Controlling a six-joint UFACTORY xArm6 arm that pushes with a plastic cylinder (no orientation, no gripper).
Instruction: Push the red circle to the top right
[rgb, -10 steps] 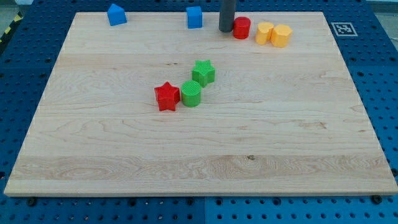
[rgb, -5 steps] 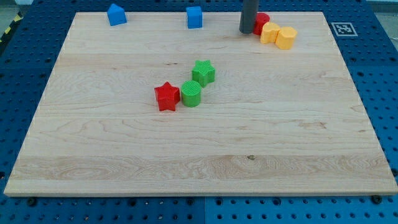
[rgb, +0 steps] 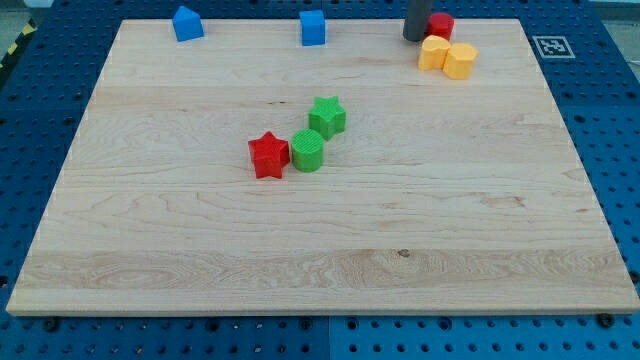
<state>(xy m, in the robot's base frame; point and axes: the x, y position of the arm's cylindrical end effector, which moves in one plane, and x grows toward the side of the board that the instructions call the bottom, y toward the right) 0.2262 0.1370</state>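
The red circle (rgb: 441, 25) stands near the board's top edge, right of centre. My tip (rgb: 415, 38) is right against its left side, touching or almost touching it. Just below the red circle sit two yellow blocks, a left one (rgb: 432, 53) and a right one (rgb: 460, 60), side by side; the red circle touches or nearly touches the left one.
A blue block (rgb: 186, 23) stands at the top left and a blue cube (rgb: 313, 28) at the top middle. A red star (rgb: 268, 155), a green circle (rgb: 308, 150) and a green star (rgb: 327, 117) cluster mid-board. The wooden board (rgb: 320, 250) rests on a blue pegboard.
My tip moved to the right and slightly up, pushing the red circle right and up along the top edge. The yellow blocks shifted slightly to the right.
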